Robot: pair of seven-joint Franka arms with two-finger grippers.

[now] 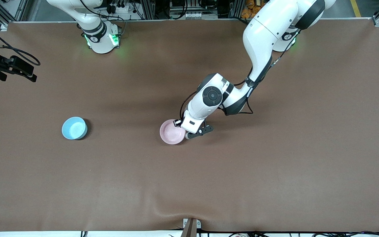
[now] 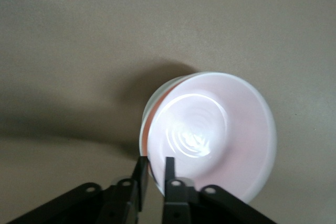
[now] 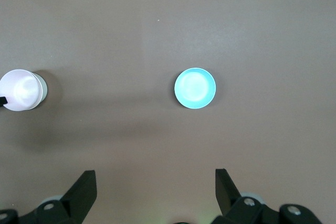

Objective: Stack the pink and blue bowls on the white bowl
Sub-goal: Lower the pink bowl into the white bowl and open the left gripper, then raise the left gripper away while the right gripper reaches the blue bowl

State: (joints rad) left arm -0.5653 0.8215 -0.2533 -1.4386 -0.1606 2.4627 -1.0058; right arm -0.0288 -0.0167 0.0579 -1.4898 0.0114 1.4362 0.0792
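Note:
The pale pink bowl (image 1: 171, 132) sits near the table's middle. In the left wrist view the pink bowl (image 2: 215, 135) rests in the white bowl, of which only a thin rim (image 2: 151, 107) shows on one side. My left gripper (image 1: 186, 133) is down at the pink bowl's edge toward the left arm's end. Its fingers (image 2: 155, 169) stand close together astride the rim, one inside and one outside. The sky blue bowl (image 1: 74, 128) stands alone toward the right arm's end, and it also shows in the right wrist view (image 3: 195, 88). My right gripper (image 3: 155, 182) is open and empty, high over the table.
The brown mat (image 1: 275, 171) covers the whole table. Black gear with a cable (image 1: 12, 65) hangs high at the right arm's end. The pink bowl also shows small in the right wrist view (image 3: 20, 90).

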